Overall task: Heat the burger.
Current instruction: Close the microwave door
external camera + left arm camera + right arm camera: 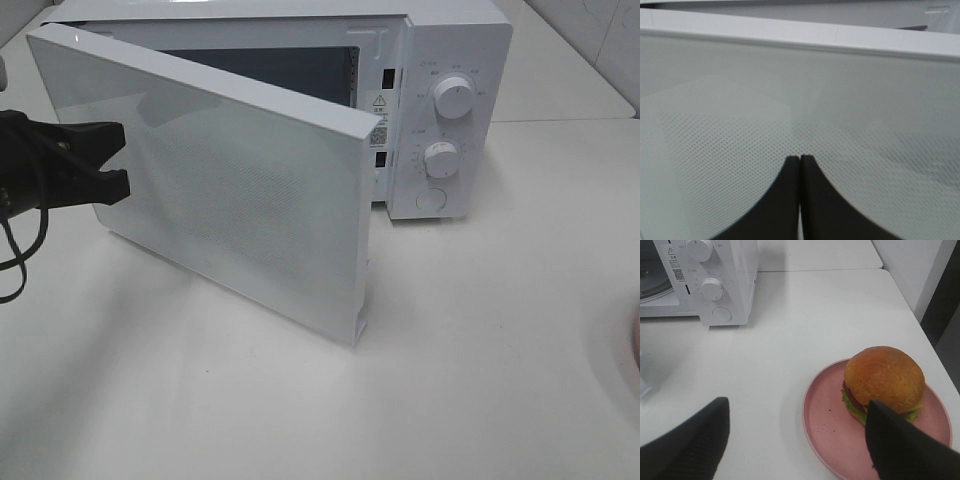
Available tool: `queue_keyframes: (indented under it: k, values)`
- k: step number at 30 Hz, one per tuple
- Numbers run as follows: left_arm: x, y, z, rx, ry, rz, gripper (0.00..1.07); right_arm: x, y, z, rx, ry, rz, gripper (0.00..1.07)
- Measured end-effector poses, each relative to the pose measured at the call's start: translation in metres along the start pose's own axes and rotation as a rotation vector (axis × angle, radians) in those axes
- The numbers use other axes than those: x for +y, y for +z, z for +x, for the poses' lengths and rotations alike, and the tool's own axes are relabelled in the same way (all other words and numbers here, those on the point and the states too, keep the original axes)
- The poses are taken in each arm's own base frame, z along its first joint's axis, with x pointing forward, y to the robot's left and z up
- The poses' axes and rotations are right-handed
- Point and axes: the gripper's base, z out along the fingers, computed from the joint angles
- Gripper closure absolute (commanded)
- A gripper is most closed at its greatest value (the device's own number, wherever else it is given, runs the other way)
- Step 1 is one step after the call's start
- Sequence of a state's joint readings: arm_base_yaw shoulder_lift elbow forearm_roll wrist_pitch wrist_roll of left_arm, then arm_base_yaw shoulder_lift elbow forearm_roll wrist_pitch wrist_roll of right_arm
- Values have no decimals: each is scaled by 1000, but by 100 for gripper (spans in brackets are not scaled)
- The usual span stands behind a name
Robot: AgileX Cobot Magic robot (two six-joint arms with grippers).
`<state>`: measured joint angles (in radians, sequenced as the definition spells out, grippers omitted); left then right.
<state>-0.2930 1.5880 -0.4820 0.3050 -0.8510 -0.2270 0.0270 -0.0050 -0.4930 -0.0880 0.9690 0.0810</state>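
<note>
Microwave casing is seen as smooth white plastic, slightly glossy; its door is faced with a glassy, reflective panel printed with fine dots; table is noted as smooth matt white; plate appears matt pink; burger bun is finely textured, faintly glossy; gripper fingers look matt black.

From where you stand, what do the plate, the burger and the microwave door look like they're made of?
The plate: matte pink, probably plastic or ceramic; even colour, no glare.
The burger: glossy, very uniform bun, so possibly a plastic model; real bread cannot be ruled out.
The microwave door: white frame, apparently painted metal or plastic, around a smooth, glass-like panel with a fine dot mesh.
</note>
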Motion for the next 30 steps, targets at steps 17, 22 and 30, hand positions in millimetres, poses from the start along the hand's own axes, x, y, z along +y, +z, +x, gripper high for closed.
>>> queue_keyframes:
  k: [17,22,30]
  values:
    - [-27,33,-4,2,-38,33,107,0,0,0,0,0,0,36]
    - [-32,42,-3,15,-63,21,107,0,0,0,0,0,0,36]
    - [-42,60,-11,12,-61,30,107,0,0,0,0,0,0,36]
